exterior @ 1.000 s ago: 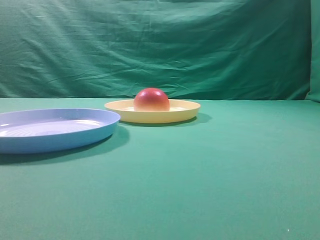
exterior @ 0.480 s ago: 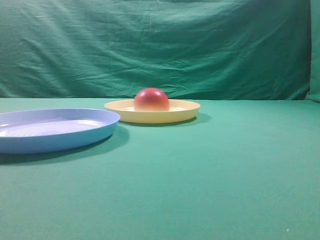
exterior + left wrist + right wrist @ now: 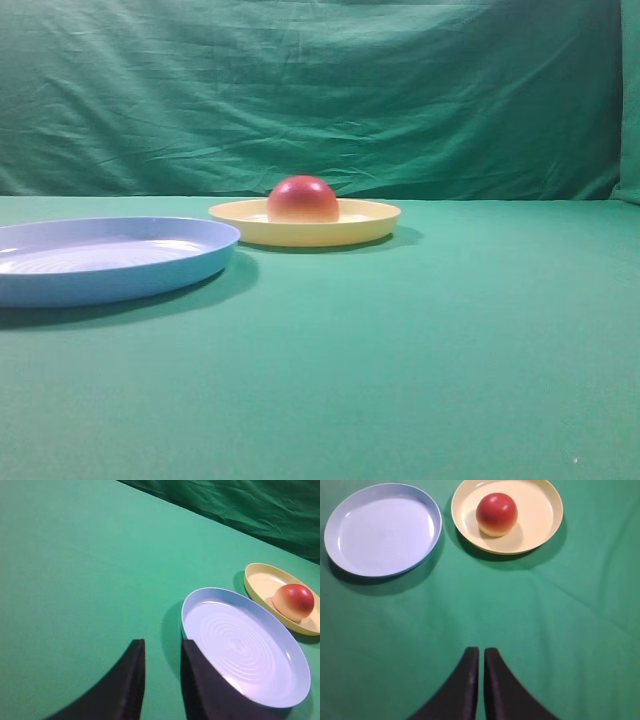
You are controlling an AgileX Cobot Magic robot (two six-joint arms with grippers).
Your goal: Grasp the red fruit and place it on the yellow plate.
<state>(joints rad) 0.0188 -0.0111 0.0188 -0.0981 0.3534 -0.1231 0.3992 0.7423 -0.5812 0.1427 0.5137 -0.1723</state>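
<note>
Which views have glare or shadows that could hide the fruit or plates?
High view: blue plate casts a dark shadow toward the camera, fruit evenly lit. Left wrist view: bright glare on the blue plate's ridges, fruit clear. Right wrist view: soft shadows below both plates, small highlight on the fruit, yellow plate unobscured.
</note>
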